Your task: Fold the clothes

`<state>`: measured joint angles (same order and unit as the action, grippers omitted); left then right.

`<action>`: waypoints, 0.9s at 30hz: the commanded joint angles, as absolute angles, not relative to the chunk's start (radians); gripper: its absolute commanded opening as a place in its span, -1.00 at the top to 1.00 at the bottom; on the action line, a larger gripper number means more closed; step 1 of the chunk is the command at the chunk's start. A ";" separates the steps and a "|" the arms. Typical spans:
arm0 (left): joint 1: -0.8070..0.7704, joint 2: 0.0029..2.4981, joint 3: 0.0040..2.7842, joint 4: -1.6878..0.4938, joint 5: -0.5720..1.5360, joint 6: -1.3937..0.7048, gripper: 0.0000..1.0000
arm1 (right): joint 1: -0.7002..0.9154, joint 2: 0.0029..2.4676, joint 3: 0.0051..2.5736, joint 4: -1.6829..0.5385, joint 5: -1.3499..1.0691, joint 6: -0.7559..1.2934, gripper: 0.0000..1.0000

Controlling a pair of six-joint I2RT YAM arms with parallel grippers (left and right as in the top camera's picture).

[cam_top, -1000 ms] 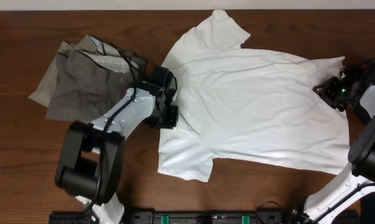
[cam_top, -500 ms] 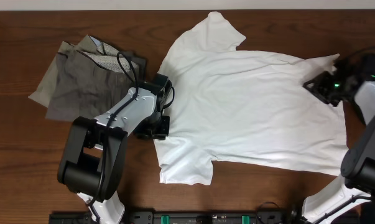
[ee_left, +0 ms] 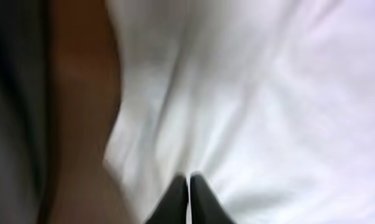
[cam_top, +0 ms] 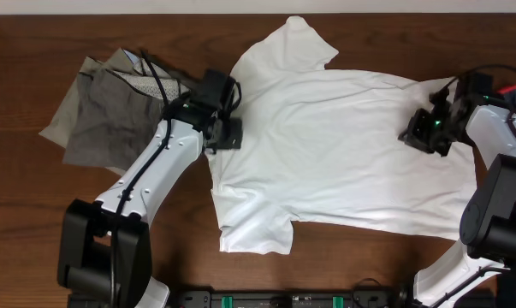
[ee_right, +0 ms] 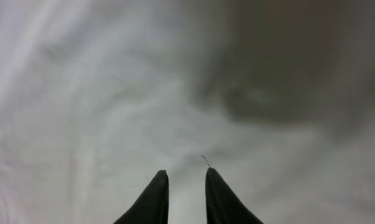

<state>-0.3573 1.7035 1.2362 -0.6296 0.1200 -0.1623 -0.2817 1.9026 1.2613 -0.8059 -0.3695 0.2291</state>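
Note:
The white T-shirt (cam_top: 343, 145) lies spread flat across the table's middle and right, collar end to the left. My left gripper (cam_top: 227, 139) sits at the shirt's left edge. In the left wrist view its fingertips (ee_left: 188, 179) are pressed together, and creases in the white cloth (ee_left: 268, 93) run in to them. My right gripper (cam_top: 418, 137) hovers over the shirt's right part. Its fingertips (ee_right: 186, 175) stand a narrow gap apart above the cloth (ee_right: 100, 93). The grey-khaki trousers (cam_top: 103, 120) lie crumpled at the left, patterned lining (cam_top: 151, 84) showing.
The dark wooden table (cam_top: 35, 214) shows bare wood at the front left. My left arm (cam_top: 146, 180) crosses the strip between the trousers and the shirt. A black rail (cam_top: 283, 299) runs along the front edge. The table's back edge is just behind the upper sleeve (cam_top: 305, 38).
My left gripper moved back along the shirt's left edge, then shut. My right gripper moved left, from near the shirt's right edge to further in over the cloth, its jaws narrowing.

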 commanded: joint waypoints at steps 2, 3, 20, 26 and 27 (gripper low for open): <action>-0.355 1.799 1.230 -0.533 0.176 -0.017 0.88 | -0.273 1.900 1.258 -0.851 -0.337 0.254 0.59; -0.355 1.826 1.230 -0.506 0.176 -0.001 0.88 | -0.273 1.900 1.258 -0.859 -0.337 0.254 0.59; -0.302 2.019 1.230 -0.469 -0.001 0.089 0.88 | -0.264 1.900 1.228 -0.875 0.179 0.294 0.61; -0.236 2.018 1.230 -0.481 -0.015 0.048 0.88 | -0.319 1.900 1.228 -0.835 0.167 0.303 0.63; -0.231 2.018 1.230 -0.480 0.000 0.048 0.87 | -0.323 1.901 1.228 -0.829 0.159 0.303 0.65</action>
